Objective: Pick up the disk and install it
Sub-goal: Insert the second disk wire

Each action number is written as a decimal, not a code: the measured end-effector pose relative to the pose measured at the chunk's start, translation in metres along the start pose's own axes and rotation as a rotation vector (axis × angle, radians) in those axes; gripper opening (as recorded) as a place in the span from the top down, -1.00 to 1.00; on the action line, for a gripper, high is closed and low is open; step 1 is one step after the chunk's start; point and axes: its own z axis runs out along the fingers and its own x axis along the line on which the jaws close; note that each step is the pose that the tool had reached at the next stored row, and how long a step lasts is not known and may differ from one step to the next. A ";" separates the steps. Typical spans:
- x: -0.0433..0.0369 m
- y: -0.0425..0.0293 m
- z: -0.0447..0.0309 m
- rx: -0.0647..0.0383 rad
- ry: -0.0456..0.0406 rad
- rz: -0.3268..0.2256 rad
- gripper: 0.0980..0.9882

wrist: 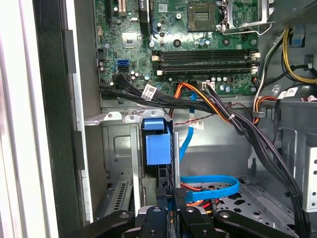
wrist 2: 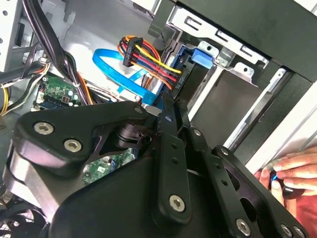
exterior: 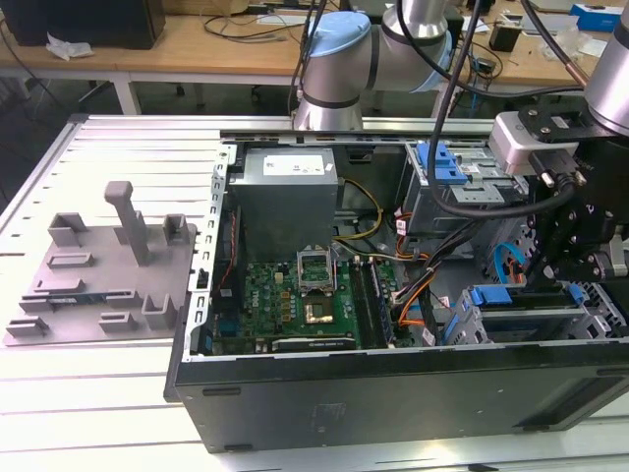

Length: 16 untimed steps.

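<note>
The disk (wrist: 157, 148), with its blue plastic frame, stands edge-on inside the metal drive cage (wrist: 119, 148) of the open computer case. In the exterior view the disk (exterior: 511, 300) lies in the cage at the case's front corner on that view's right. My gripper (wrist: 168, 194) is directly over the disk's middle, its fingers drawn together and their tips at the blue frame. In the second wrist view the disk's blue end tab (wrist 2: 198, 58) shows beyond the gripper. The fingers pinch the frame.
Bundled power cables (wrist: 218, 111) and a blue data cable (wrist: 213, 186) run close beside the cage. The motherboard (exterior: 295, 295) and power supply (exterior: 285, 192) fill the case's left half in the exterior view. A grey moulded tray (exterior: 98, 275) lies on the exterior view's left. A person's hand (wrist 2: 292, 171) rests beside the case.
</note>
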 end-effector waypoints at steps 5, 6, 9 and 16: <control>0.0000 -0.0003 0.0011 0.000 0.0000 0.000 0.85; 0.0000 -0.0003 0.0013 0.000 0.0000 0.000 0.85; 0.0000 -0.0004 0.0025 0.000 0.0000 0.000 0.85; 0.0001 -0.0003 0.0037 0.000 0.0000 0.000 0.85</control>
